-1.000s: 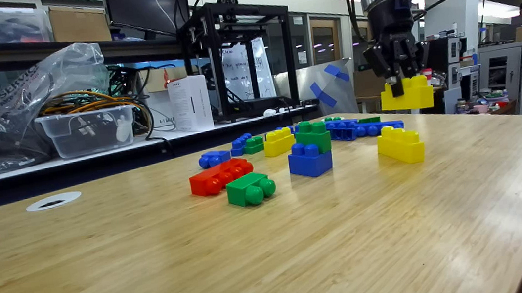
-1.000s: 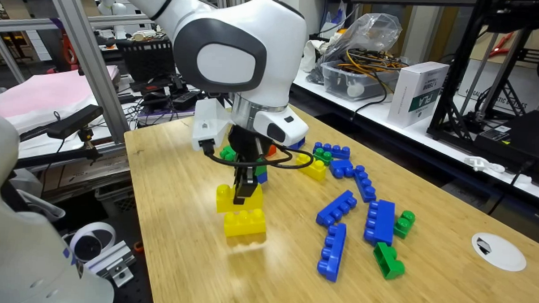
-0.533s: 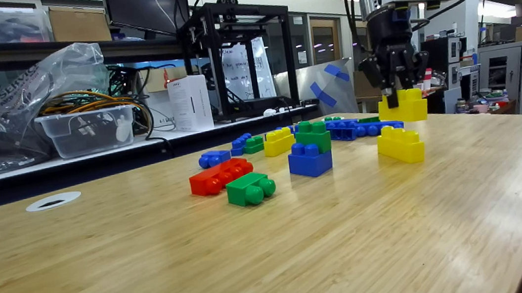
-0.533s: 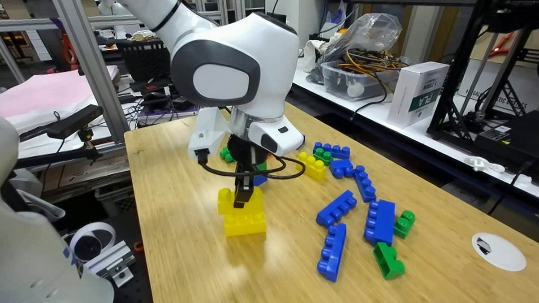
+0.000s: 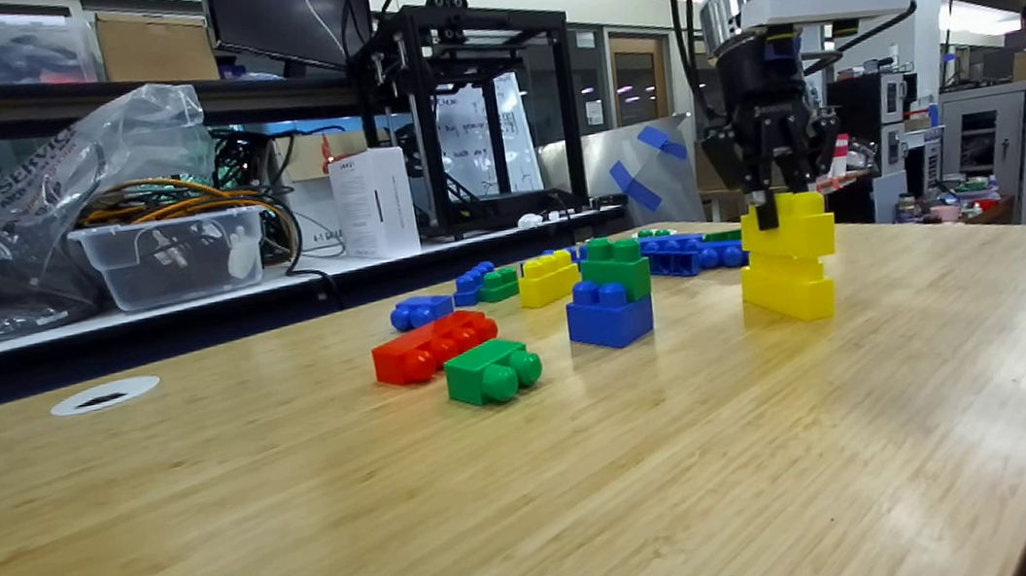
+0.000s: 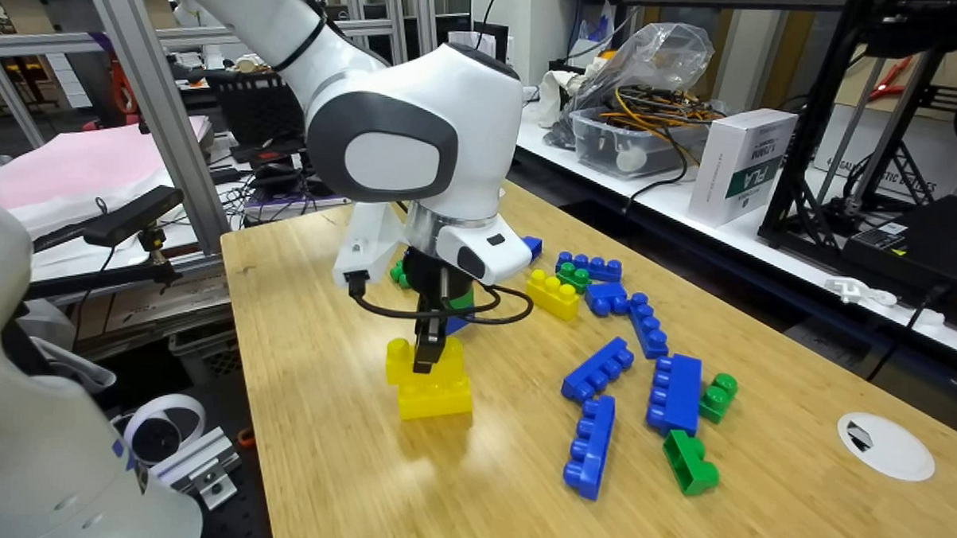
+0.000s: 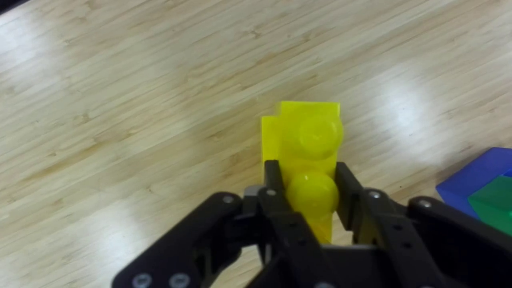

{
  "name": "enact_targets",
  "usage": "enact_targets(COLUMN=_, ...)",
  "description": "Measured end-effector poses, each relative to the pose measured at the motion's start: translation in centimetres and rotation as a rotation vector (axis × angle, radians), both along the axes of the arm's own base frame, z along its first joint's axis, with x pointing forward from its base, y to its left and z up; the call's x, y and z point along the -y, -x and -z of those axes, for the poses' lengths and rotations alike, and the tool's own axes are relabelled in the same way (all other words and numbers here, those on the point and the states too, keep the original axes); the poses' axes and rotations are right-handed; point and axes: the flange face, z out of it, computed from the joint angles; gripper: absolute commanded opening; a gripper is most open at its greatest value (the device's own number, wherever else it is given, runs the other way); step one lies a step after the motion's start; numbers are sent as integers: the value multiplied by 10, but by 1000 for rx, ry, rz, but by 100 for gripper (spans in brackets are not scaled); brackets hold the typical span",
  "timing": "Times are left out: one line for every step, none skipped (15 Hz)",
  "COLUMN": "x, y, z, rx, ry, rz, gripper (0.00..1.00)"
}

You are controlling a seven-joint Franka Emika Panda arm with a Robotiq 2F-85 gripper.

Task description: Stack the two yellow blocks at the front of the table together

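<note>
In an exterior view, a red brick lies just beside a nearer green brick; right of them, a green block tops a blue block. Far left stands a clear tub.

1. "SERVICE" on the clear, crumpled plastic bag, left of the black open-frame 3D printer.
2. "PLA" on the white rectangular box's green band, just left of that printer (its finer print is too small).
3. "GAL", partly hidden, on the pale carton behind the printer.

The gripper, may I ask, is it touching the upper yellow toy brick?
Touching: the wrist view shows the gripper clamping the upper yellow toy brick from both sides, with no gap.
</note>
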Motion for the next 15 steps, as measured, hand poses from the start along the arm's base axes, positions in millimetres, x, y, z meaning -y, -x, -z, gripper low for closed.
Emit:
enact_targets(x=0, y=0, z=0, rx=2, ry=1, rz=0, gripper=10)
enact_targets(x=0, y=0, z=0, rx=4, ry=1, rz=0, gripper=10)
enact_targets(x=0, y=0, z=0, rx=5, ry=2, rz=-1, gripper=10)
enact_targets(x=-1, y=0, z=0, rx=7, ry=3, rz=-2, gripper=10)
enact_targets(x=-1, y=0, z=0, rx=8, ry=4, rz=-4, gripper=10)
enact_targets(x=-1, y=0, z=0, rx=9, ry=5, rz=-5, gripper=10)
enact_targets(x=-1, y=0, z=0, rx=11, ry=7, rz=-7, gripper=10)
enact_targets(x=-1, y=-1, z=0, rx=15, ry=10, rz=-9, gripper=10)
enact_targets(x=-1, y=-1, z=1, rx=20, ry=14, rz=-13, gripper=10)
enact_targets(x=-1, y=-1, z=1, rx=24, ry=19, rz=-19, gripper=10)
enact_targets(x=-1, y=-1, z=1, rx=29, ry=26, rz=-26, gripper=10)
enact_targets(x=0, y=-1, z=1, rx=34, ry=33, rz=-34, gripper=10)
enact_targets(x=0, y=-2, z=1, rx=40, ry=40, rz=-43, gripper=10)
enact_targets(x=0, y=-2, z=1, rx=46, ry=48, rz=-52, gripper=10)
enact_targets(x=0, y=-1, z=3, rx=48, ry=55, rz=-61, gripper=10)
